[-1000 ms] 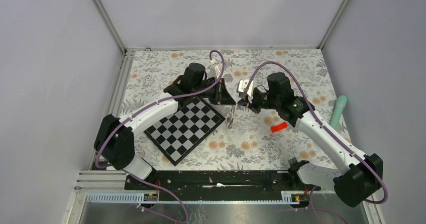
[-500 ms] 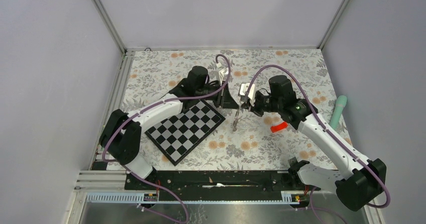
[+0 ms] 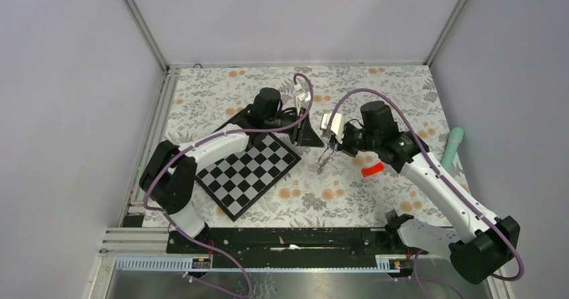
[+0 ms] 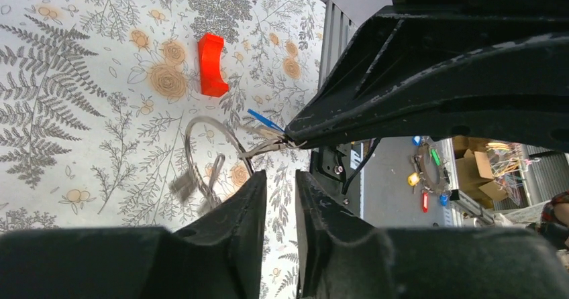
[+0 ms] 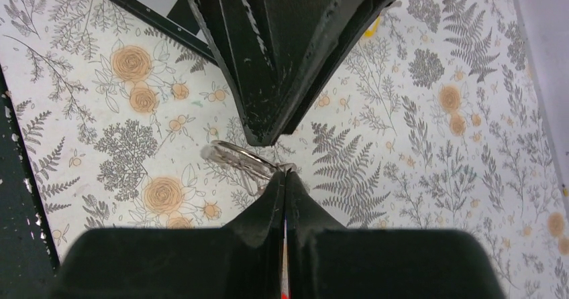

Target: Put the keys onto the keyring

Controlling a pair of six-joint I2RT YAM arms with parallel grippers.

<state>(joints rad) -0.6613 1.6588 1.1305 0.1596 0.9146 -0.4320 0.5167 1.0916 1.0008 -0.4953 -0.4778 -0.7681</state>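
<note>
Two white-and-black robot arms have both shifted right over the floral tablecloth [image 3: 349, 198], carrying the thin round silver split keyring [image 4: 209, 153] toward four o'clock, off the black-and-white chessboard [image 3: 247, 169]. Right gripper [image 5: 284, 175], fingers pinched shut, holds the ring; left gripper [image 4: 280, 178], slightly parted, appears empty.

Two robot arms with two grippers, left gripper [image 3: 310, 138] and right gripper [image 3: 331, 143], one keyring [image 4: 213, 148], one chessboard [image 3: 247, 169], one red block [image 3: 372, 170], one mint-green handle [image 3: 453, 147] far right.
</note>
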